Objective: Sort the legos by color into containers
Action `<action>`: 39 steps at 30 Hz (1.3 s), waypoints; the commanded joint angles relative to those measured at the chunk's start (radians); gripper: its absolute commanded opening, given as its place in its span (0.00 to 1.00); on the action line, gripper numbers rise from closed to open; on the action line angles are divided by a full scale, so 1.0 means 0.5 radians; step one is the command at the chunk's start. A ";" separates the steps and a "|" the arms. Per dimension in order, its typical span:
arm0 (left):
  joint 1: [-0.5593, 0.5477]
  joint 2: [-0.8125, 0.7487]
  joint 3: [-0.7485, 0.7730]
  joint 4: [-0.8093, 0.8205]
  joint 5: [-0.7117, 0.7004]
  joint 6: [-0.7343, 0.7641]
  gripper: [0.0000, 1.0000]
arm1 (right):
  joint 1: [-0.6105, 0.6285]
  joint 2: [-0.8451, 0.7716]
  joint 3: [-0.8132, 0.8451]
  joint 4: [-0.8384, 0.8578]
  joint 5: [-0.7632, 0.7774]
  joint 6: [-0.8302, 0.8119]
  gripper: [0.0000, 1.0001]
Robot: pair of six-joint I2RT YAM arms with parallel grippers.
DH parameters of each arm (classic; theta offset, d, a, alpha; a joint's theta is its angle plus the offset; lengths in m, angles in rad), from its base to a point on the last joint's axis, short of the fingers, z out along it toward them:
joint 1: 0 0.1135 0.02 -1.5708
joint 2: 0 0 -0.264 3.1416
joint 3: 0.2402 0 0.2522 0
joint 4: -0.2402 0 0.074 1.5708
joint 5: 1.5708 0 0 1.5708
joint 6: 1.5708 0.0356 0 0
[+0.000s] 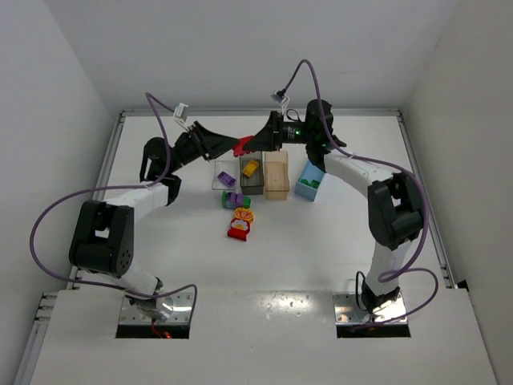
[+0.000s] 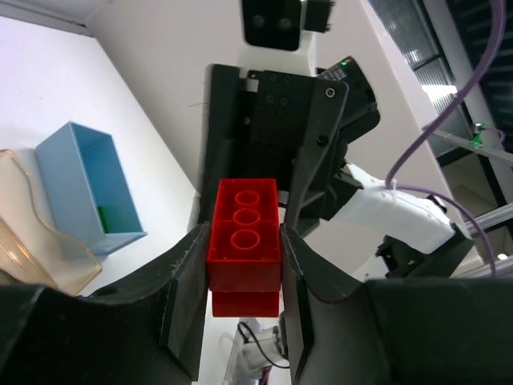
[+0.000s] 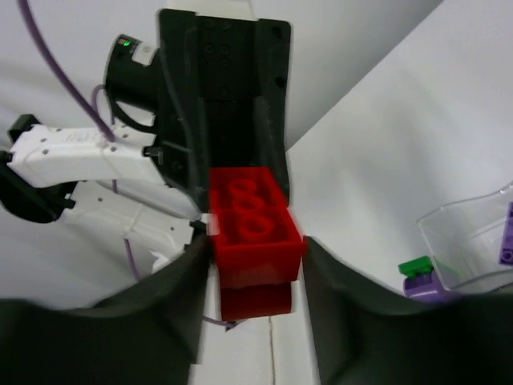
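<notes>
**Left jaws.** The left gripper [image 2: 240, 298] is pressed together on the joined red bricks [image 2: 244, 241]. Its pads clamp the near end of the bricks' two long sides, with the studs facing the wrist camera.

**Right jaws.** The right gripper [image 3: 256, 269] meets it head-on and flanks the bricks' other end. Its fingers sit tight beside both faces. The view is blurred, so I cannot tell whether they are bearing on the bricks.

**Governing relation.** The bricks hang in the air between the two arms, above the far ends of the bins. Their long axis runs straight from one set of jaws to the other.

**Surroundings.**
- The tan bin [image 1: 276, 191] lies just to the right-arm side of the meeting point and appears unoccupied.
- The clear bin [image 1: 217, 184] holds purple.
- The smoky grey bin [image 1: 251, 188] holds yellow.
- The light blue bin [image 1: 304, 192] holds green.
- Loose bricks [image 1: 239, 216] lie on the counter [image 1: 321, 257] nearer the bases.

**Assessment.** This looks like two joined red bricks being pulled apart. The right arm is the nearer to the tan bin.
</notes>
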 commanded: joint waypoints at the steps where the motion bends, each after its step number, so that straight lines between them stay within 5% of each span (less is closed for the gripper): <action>1: -0.018 -0.069 -0.012 0.124 0.014 0.039 0.00 | -0.008 0.016 0.077 0.112 0.044 -0.016 0.40; 8: -0.018 -0.069 -0.030 0.182 -0.157 0.021 0.00 | 0.032 -0.060 -0.030 0.137 -0.070 -0.141 0.03; 13: -0.018 0.066 0.135 0.219 -0.292 0.021 0.00 | 0.103 -0.189 -0.110 -0.393 -0.159 -0.723 0.00; 20: -0.018 0.179 0.353 0.198 -0.366 0.042 0.00 | 0.094 -0.370 -0.297 -0.802 -0.131 -1.129 0.00; 29: -0.036 0.143 0.325 -0.170 -0.384 0.419 0.00 | -0.106 -0.450 -0.328 -1.342 0.255 -1.746 0.00; 30: -0.036 0.115 0.325 -0.368 -0.384 0.480 0.00 | -0.106 -0.450 -0.304 -1.445 0.380 -1.807 0.06; 31: -0.057 0.097 0.383 -0.537 -0.384 0.681 0.00 | -0.127 -0.450 -0.304 -1.489 0.451 -1.808 0.32; 34: -0.122 0.097 0.500 -1.048 -0.403 1.108 0.00 | -0.167 -0.511 -0.328 -1.539 0.629 -1.884 0.59; 39: -0.385 0.268 0.813 -1.716 -0.654 1.756 0.00 | -0.228 -0.679 -0.429 -1.615 1.013 -1.964 0.72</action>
